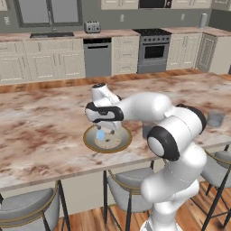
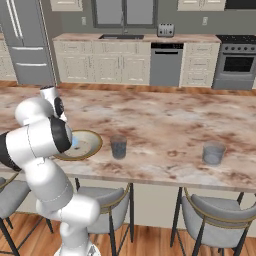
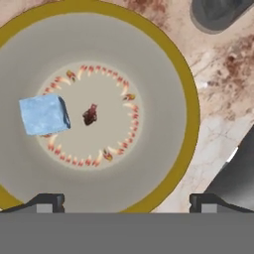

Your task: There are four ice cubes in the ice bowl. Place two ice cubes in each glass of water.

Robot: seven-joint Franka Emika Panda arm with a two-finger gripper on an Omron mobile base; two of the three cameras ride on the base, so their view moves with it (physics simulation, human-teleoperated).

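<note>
Marbled brown-and-cream counter (image 1: pixel 40 126) spans a kitchen with cream cabinets (image 1: pixel 45 63).

The table (image 1: pixel 45 126) looks like polished marble, cream veined with rust-brown, smooth and faintly glossy. The ice bowl (image 3: pixel 186 114), filling most of the hand view, seems matt glazed ceramic with a mustard rim and painted red-orange marks. At its left, the ice cube (image 3: pixel 43 114) is frosty, translucent pale blue. In the right base view, two glasses (image 2: pixel 118 146) (image 2: pixel 214 153) are smoky and translucent.
</note>
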